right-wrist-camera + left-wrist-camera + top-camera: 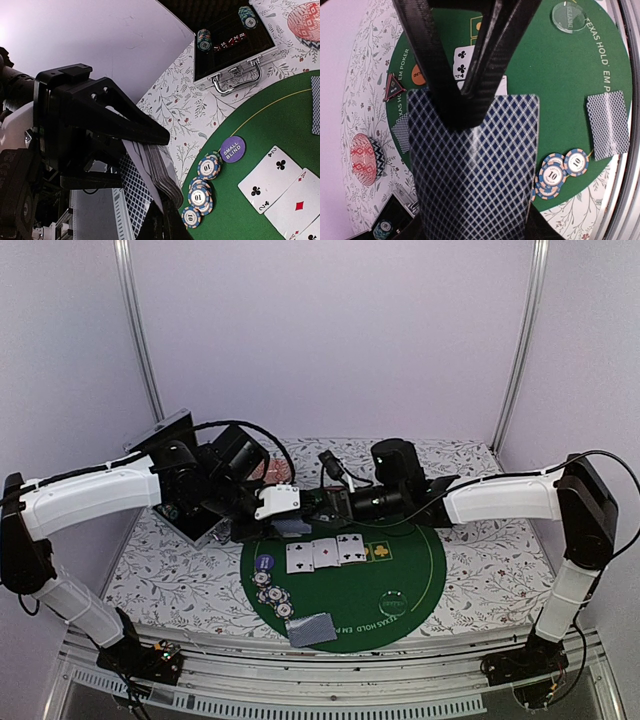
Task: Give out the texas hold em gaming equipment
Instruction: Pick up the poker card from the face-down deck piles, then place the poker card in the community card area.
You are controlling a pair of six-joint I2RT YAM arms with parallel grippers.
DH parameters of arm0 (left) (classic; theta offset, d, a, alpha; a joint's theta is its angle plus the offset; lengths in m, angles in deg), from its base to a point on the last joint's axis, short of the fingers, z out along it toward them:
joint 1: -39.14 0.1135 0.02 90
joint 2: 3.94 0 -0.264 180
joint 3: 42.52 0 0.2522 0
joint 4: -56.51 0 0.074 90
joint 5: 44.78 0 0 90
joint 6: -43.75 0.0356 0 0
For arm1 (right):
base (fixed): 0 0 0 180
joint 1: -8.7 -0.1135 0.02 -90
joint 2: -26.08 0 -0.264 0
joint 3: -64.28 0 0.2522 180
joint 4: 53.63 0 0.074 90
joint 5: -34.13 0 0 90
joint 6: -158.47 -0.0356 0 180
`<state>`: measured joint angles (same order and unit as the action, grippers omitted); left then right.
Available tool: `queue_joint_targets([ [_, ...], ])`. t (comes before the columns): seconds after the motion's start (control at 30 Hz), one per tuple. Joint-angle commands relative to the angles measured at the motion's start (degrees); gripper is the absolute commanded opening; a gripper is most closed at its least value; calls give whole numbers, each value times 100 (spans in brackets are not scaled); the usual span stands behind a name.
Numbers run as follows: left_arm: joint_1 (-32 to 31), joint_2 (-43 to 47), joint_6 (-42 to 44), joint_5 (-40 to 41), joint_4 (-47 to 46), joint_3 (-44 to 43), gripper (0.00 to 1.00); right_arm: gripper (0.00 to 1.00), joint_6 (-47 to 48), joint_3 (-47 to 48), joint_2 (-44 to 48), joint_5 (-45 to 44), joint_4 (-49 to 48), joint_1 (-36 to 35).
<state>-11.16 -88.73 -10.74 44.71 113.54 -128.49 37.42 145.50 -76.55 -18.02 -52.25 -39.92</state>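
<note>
Case point(239, 75) lying open: two chip stacks point(203, 40) and red dice point(230, 42) inside.
Left gripper point(462, 107) clamps the card deck point(475, 170); right gripper point(160, 227) is pinched together on one card point(142, 170) at the deck's edge.

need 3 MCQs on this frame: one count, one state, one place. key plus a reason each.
1. Face-up cards on the green mat: A one; B three; C five.
2. Left gripper: A open, empty; B clamped on the deck; C shut, empty.
3. Small-blind disc lies: A on the face-up cards; B under the deck; C on the mat beside the chips.
Key: B, three lie in a row; B, its fingers pinch the blue-backed deck; C, the purple disc sits on green next to the chip stacks.
</note>
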Motion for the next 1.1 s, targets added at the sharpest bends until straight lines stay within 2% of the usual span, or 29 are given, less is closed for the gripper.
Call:
queue_joint_targets([
  [0.0,-87,-4,44,-27,42,56,46,2,33,-129,368,-71,17,107],
  [0.37,-87,-40,10,51,37,49,46,2,111,-812,1385,-190,316,407],
  [0.47,-87,-33,-76,50,-12,106,45,2,295,-986,1832,-491,1020,608],
  [0.6,-88,-69,-434,186,-195,184,45,2,337,-1478,2482,-1349,1901,1011],
  [0.87,-86,-122,-885,331,-411,397,44,2,-1127,-3084,3398,-2539,1280,1259],
  [1.0,-87,-60,-910,233,-697,569,44,2,-2283,-3894,3784,-3278,268,1246],
  [1.07,-87,-71,-958,221,-769,621,44,2,-3188,-4374,3937,-3796,-356,1140],
])
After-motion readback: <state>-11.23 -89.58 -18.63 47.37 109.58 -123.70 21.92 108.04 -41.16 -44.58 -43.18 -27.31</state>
